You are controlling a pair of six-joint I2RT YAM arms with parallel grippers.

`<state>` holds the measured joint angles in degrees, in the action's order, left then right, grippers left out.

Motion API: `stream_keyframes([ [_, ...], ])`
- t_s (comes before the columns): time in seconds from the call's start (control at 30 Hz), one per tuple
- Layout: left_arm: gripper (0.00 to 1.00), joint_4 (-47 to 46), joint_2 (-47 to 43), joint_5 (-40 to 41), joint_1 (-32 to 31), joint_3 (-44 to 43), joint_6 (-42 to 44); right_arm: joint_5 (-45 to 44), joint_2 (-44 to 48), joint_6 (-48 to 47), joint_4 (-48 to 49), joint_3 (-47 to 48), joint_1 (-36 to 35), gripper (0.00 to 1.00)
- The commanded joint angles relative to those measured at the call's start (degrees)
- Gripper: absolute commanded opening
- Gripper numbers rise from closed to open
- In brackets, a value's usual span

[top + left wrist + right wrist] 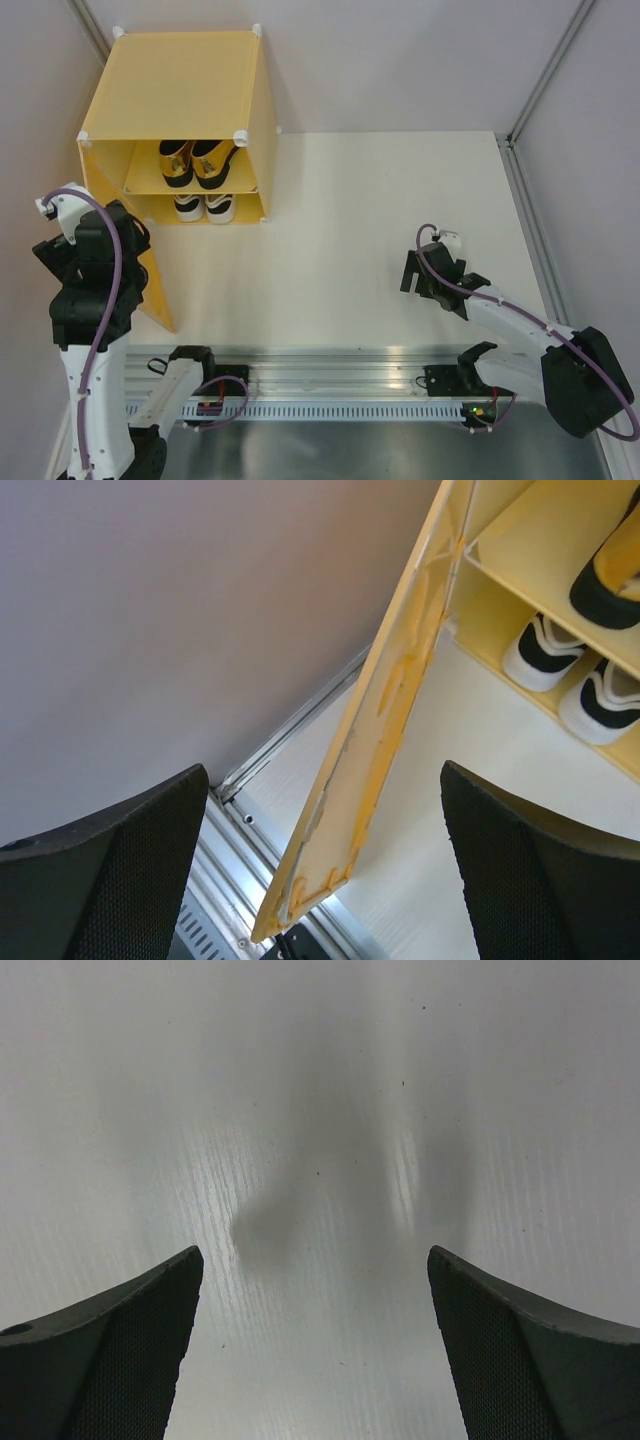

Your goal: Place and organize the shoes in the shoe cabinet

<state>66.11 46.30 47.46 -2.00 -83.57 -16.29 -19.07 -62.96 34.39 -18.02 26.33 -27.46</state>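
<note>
**4 shoes shelved, door standing open**

The right gripper (313,1250) hangs released over bare table (350,220), holding nothing, with the shoe cabinet (180,80) well apart on its left. The left gripper (322,770) is also spread wide and empty. The free edge of the swung-out door (390,700) sits just ahead between its fingers, and no contact is visible. Beyond that door, ahead and to the right of the left gripper, 2 white sneakers (205,207) sit side by side on the cabinet floor. The 2 gold loafers (195,160) are paired on the shelf (145,183) above. Placing looks finished; shutting the door seems the only step possibly left.
</note>
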Motion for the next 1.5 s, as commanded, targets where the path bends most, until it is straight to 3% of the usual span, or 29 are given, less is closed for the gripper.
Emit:
stream_keyframes([
  [0.0, 0.99, 0.5, -0.6, 0.5, 0.1, 4.3, -0.8, 0.4, 0.1, -0.2, 0.2, 1.6, 0.2, 0.97],
  [0.43, 0.98, -6.5, -0.3, -24.4, 0.1, 1.6, -2.2, 0.4, 0.1, 1.2, 1.2, 0.0, 0.3, 0.97],
  [1.07, 0.98, -22.1, 12.2, -37.8, 0.1, -5.0, -7.3, 2.2, 10.5, 1.3, -1.6, -0.7, 0.3, 0.97],
  [1.2, 0.98, -22.8, 13.4, -37.7, 0.1, -5.5, -6.8, 2.9, 10.9, 1.1, -1.4, -0.9, 0.3, 0.97],
  [1.47, 0.99, -12.3, 1.4, -21.4, 0.1, -5.7, -5.4, 4.3, 10.0, 0.1, -0.2, -1.1, 0.3, 0.97],
])
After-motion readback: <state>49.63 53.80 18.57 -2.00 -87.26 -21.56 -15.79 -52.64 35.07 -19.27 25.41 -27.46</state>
